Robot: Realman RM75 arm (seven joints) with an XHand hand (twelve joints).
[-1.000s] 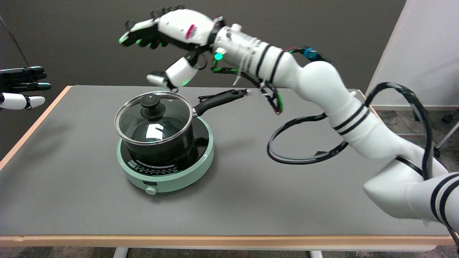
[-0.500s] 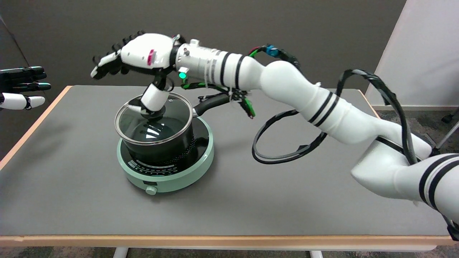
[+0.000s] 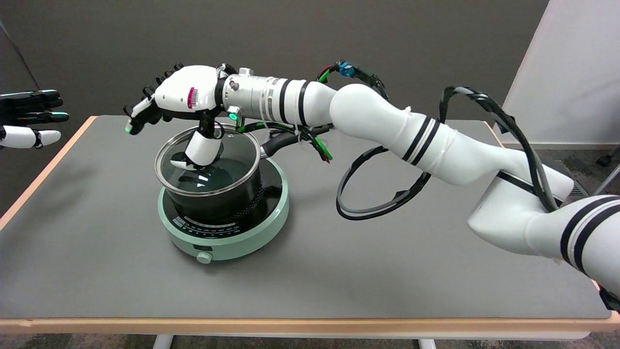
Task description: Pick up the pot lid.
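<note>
The glass pot lid (image 3: 232,165) with a steel rim lies on the black pot (image 3: 220,203), which stands on a mint-green cooker (image 3: 232,242). My right hand (image 3: 181,94) hovers low over the lid's far side. Its fingers (image 3: 138,114) stretch out to the left past the pot's rim, well apart from the thumb (image 3: 200,149). The thumb points down at the lid's centre and hides most of the black knob. I cannot tell whether it touches the knob or the glass. The hand holds nothing.
The pot's black handle (image 3: 283,139) sticks out to the right, under my forearm. A loop of black cable (image 3: 375,194) hangs from the arm above the table (image 3: 411,271). The idle left hand (image 3: 26,118) hangs in the air at the upper left.
My right hand has come down and leftward from high behind the pot to just over the lid. The thumb now covers the knob. The lid and pot have not moved.
</note>
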